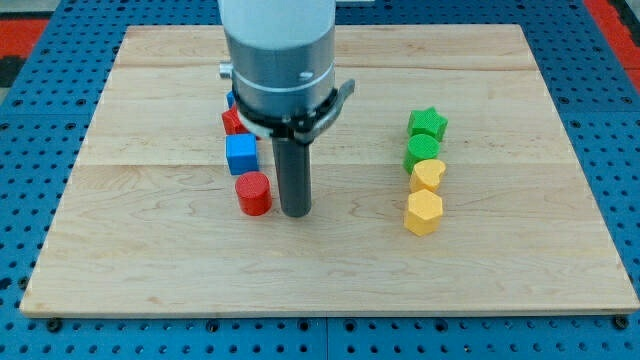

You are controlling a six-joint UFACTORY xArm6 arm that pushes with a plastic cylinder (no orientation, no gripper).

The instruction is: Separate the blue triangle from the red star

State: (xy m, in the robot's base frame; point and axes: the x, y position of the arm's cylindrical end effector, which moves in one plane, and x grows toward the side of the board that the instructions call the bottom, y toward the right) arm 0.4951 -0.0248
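The red star shows only as a red edge at the arm's left side, mostly hidden by the arm. A sliver of blue just above it is probably the blue triangle, also mostly hidden. My tip rests on the board below them, just right of the red cylinder. The blue cube sits between the red star and the red cylinder.
On the view's right stand a green star, a green block, a yellow heart and a yellow hexagon in a column. The wooden board lies on a blue pegboard.
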